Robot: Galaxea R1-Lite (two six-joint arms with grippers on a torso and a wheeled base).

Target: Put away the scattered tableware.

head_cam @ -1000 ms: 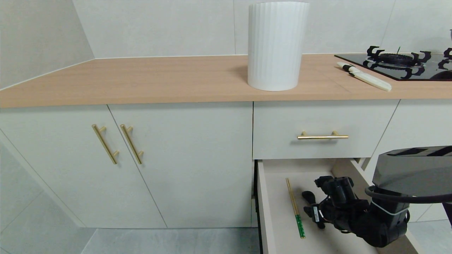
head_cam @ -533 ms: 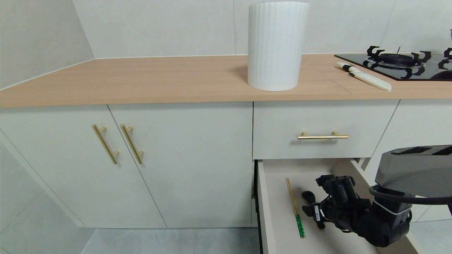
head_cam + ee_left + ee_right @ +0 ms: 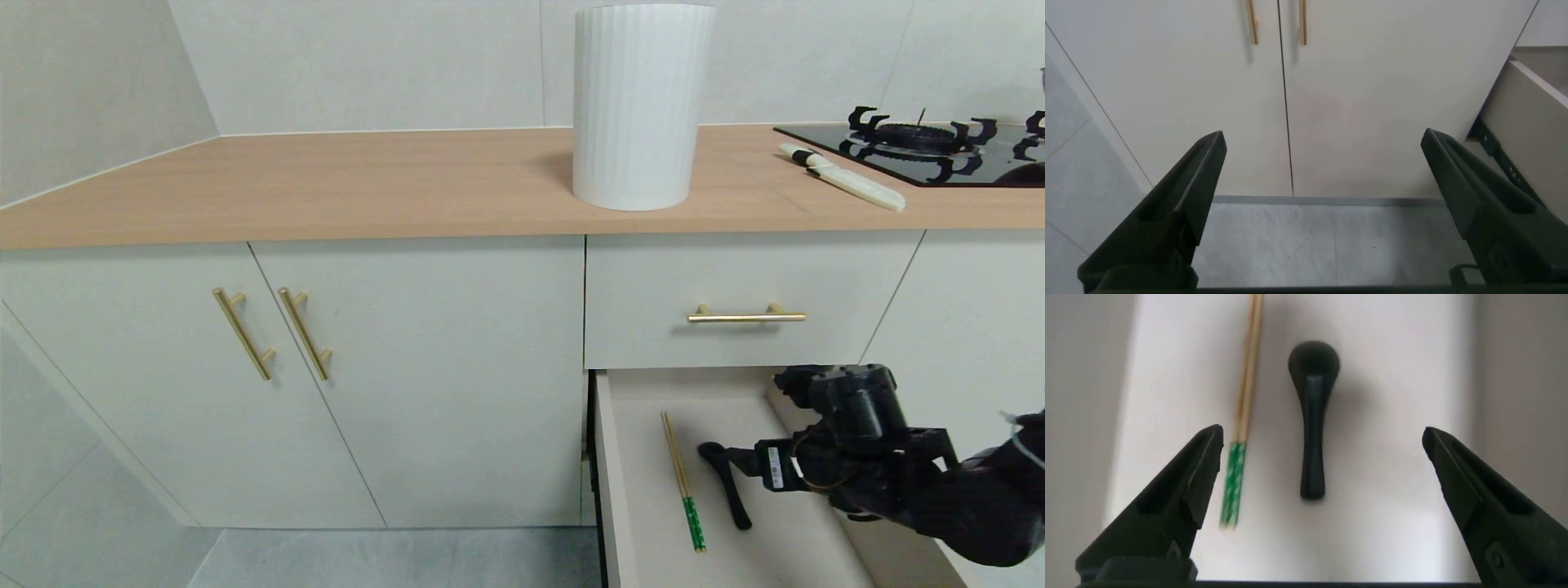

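Right gripper (image 3: 1321,439) was noted spread empty over spoon (image 3: 735,502) and chopsticks (image 3: 682,478) in the drawer (image 3: 608,474); its wall could be struck were the arm raised askew.

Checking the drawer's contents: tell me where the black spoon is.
In the head view, the black spoon lies in the open drawer at lower right, just right of the chopsticks, not touching them.

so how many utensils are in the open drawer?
2: chopsticks lying lengthwise near the left wall of the drawer, and a black spoon just right of them. The right arm may hide more.
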